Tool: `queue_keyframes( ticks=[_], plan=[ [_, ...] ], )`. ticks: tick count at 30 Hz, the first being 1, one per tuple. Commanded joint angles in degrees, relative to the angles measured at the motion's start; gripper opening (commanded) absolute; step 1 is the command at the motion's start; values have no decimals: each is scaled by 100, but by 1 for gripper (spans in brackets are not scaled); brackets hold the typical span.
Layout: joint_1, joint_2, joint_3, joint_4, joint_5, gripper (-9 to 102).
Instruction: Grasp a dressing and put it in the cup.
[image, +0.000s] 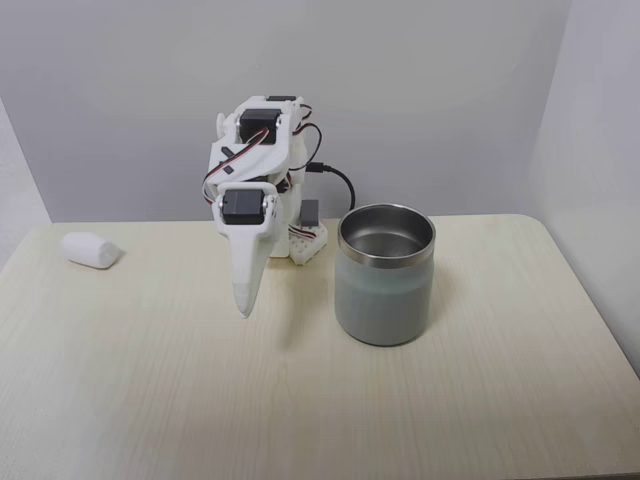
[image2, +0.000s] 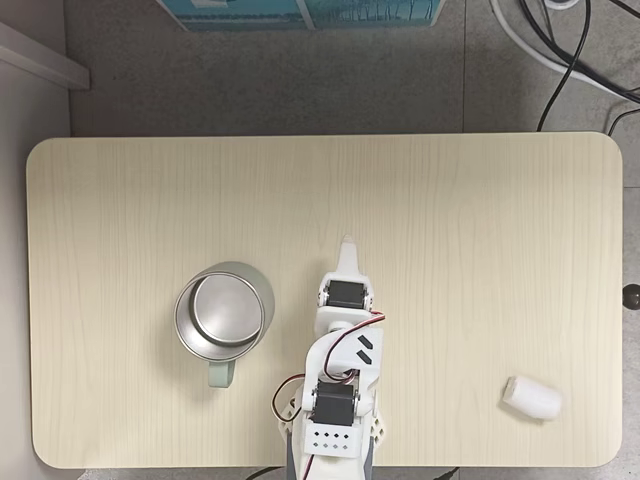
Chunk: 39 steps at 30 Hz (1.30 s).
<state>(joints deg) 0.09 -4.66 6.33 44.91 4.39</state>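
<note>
While the white plastic gripper (image: 243, 300) hung closed and empty over mid-desk, the small white gauze dressing (image: 91, 250) lay near the desk's left edge in this fixed view, long axis roughly along the desk's length, well apart from the grey-green steel cup (image: 385, 290).

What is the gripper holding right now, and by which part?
Nothing. The gripper is shut and empty above the table; the dressing lies apart near the table's edge.
</note>
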Motion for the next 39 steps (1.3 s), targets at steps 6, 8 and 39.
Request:
queue_keyframes(
  ticks=[6,8,39],
  plan=[
    [-114,-26,26,18,-369,0],
    [-114,-26,26,18,-369,0],
    [35,334,2786,1301,-325,0]
  ],
)
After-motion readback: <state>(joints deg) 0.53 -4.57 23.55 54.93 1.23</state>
